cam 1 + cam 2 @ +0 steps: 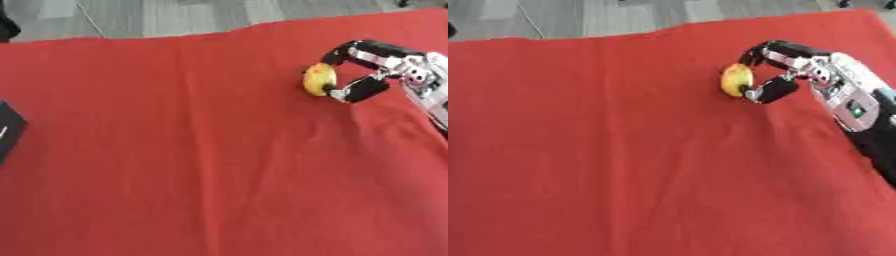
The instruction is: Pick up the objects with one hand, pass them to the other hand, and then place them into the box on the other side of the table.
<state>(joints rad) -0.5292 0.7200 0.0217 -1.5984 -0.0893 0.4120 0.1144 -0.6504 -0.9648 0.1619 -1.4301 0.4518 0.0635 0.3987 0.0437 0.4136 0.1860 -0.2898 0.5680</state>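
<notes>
A small yellow round object (318, 78) with a reddish patch lies on the red cloth at the upper right. My right hand (798, 67) comes in from the right edge, and its curled fingers and thumb pinch the yellow object from above and below. A black box (7, 131) shows partly at the left edge in the left eye view. My left hand is in neither view.
The red cloth (201, 150) covers the whole table, with creases running below the hand. Grey floor (157, 15) lies beyond the table's far edge.
</notes>
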